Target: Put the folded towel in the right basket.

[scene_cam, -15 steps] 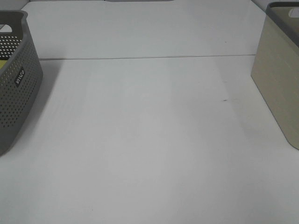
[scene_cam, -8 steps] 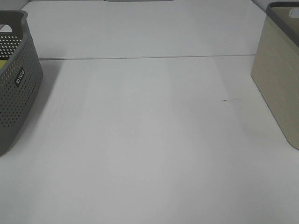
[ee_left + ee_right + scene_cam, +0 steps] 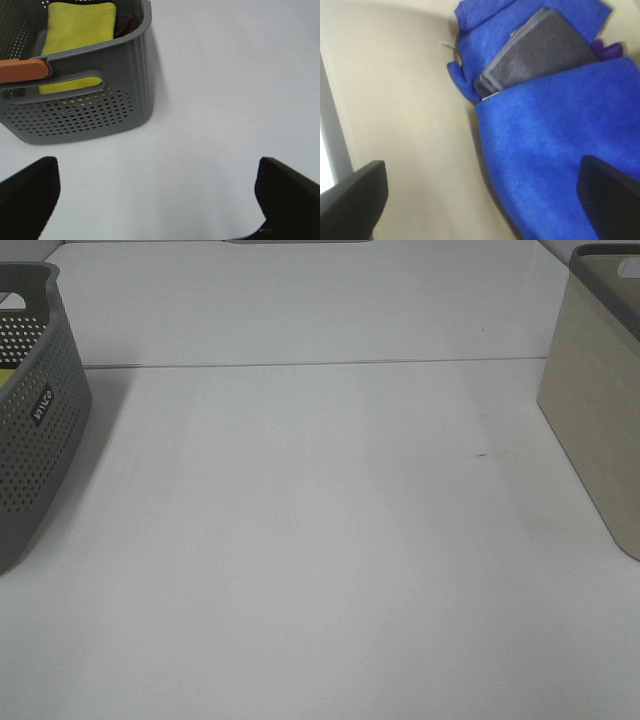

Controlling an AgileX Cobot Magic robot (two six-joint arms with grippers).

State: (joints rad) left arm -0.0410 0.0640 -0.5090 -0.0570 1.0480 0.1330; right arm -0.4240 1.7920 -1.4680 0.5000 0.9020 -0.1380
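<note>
I see both jaws wide: the right gripper (image 3: 480, 200) hangs inside the beige basket (image 3: 598, 410) over a blue towel (image 3: 555, 150); left gripper (image 3: 155, 197) above bare desk (image 3: 320, 540) beside the grey basket (image 3: 85, 105).

On the table (image 3: 320, 540), the perforated basket (image 3: 35, 430) stands at nine o'clock and the solid-walled basket (image 3: 595, 410) at three o'clock, well apart from each other. In the perforated basket lies a folded towel (image 3: 77, 30). In the solid-walled basket a folded cloth (image 3: 540, 47) lies between two other cloths (image 3: 555, 150).
</note>
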